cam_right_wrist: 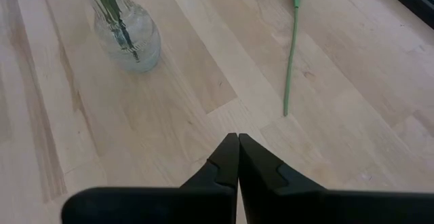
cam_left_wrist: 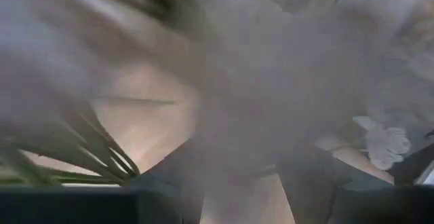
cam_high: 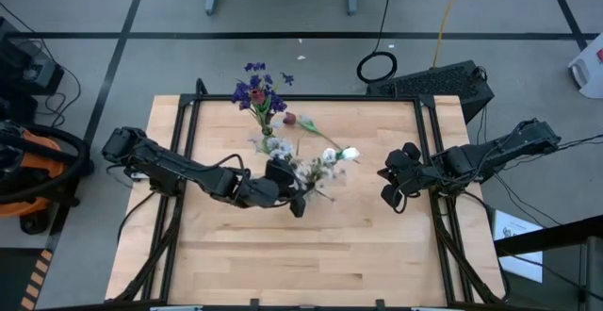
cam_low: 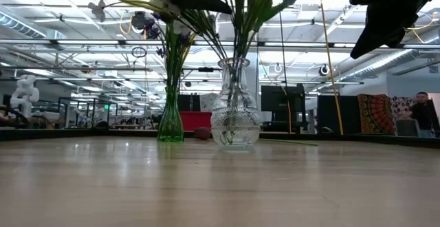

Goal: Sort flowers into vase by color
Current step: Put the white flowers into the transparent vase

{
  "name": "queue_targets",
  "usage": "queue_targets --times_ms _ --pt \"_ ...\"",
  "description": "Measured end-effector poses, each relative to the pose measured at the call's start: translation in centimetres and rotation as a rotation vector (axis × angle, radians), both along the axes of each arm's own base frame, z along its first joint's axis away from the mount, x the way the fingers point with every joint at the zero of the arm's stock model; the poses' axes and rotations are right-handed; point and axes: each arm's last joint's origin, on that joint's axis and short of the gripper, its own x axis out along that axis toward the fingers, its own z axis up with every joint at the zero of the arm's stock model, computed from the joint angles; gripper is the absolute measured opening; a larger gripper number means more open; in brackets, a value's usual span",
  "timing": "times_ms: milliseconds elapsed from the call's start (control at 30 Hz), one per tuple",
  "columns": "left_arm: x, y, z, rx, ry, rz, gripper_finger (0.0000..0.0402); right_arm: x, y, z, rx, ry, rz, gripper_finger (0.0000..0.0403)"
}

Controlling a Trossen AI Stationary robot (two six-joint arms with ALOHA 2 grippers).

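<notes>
A clear glass vase [cam_low: 235, 120] stands mid-table and holds white tulip buds [cam_high: 350, 154] and pale white-lilac sprays [cam_high: 320, 170]. Behind it a green vase [cam_low: 170, 124] holds purple flowers [cam_high: 256, 90]. A dark red tulip [cam_high: 290, 119] lies flat on the table, its green stem [cam_right_wrist: 291, 54] running toward the right. My left gripper [cam_high: 294, 190] stands open, high up among the pale blossoms [cam_left_wrist: 383, 146] of the clear vase's bunch. My right gripper [cam_right_wrist: 237, 142] hangs shut above the table's right side, holding nothing. My left gripper is in among the pale sprays over the clear vase. The blossoms blur right in front of its camera, and I cannot tell whether its fingers touch them.
Bare wood lies in front of both vases, toward the near edge [cam_high: 301, 273]. A black frame rail [cam_high: 433, 141] runs along the table's right side. Beyond the far edge are cables and a dark keyboard-like box [cam_high: 443, 80] on the floor.
</notes>
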Motion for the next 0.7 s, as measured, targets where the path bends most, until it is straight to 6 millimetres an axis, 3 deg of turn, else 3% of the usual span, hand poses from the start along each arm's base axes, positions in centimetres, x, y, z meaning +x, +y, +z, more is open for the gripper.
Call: queue_targets --times_ms 333,700 --pt "0.0 -0.3 0.3 -0.008 0.061 -0.106 0.017 0.0 0.0 0.0 -0.001 0.0 0.0 0.0" --pt "0.2 -0.6 1.3 0.098 0.115 -0.244 0.017 0.0 0.0 0.0 0.0 -0.001 -0.004 0.0"
